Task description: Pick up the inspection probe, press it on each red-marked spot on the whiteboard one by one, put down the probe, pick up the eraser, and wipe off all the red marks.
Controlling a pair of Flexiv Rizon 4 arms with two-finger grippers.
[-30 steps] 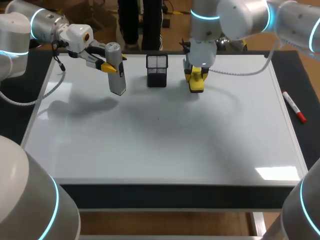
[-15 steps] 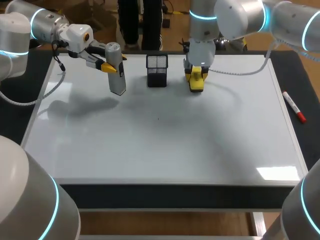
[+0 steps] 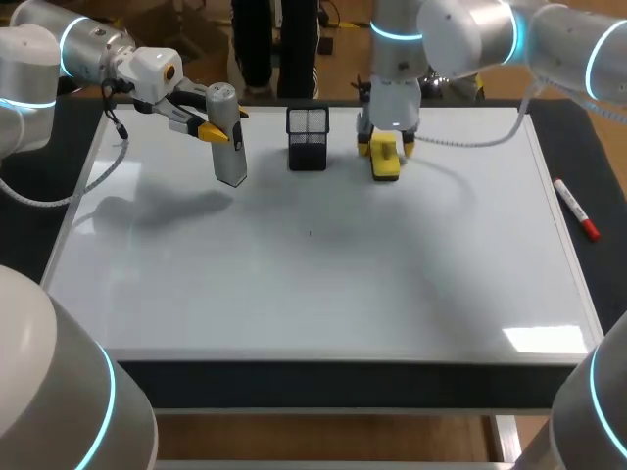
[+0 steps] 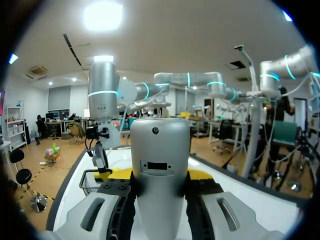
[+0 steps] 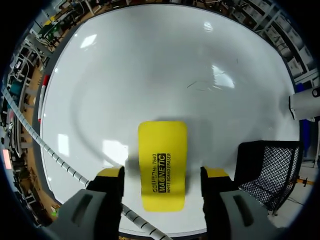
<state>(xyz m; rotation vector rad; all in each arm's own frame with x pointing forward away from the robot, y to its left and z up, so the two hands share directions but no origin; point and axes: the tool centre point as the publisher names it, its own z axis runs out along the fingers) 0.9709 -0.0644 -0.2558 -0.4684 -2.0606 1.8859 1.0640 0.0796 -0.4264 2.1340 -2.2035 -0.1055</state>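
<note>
The left hand [image 3: 223,125] is clamped on the smooth, round-topped grey probe [image 3: 230,162]; the right hand [image 5: 162,173] is spread astride the flat yellow eraser [image 5: 161,150], gaps shown by its wrist view.

yellow eraser [image 3: 385,159]; grey probe [image 3: 228,147]; black mesh basket [image 3: 308,139]; white board [image 3: 323,284]; red marker [image 3: 575,210].

1 probe [image 3: 230,162], 1 eraser [image 3: 385,163], 1 basket [image 3: 308,138]

The grey probe [image 3: 228,137] is held upright over the far left of the whiteboard [image 3: 323,284]; the yellow eraser [image 3: 384,160] is laid flat near its far edge.
</note>
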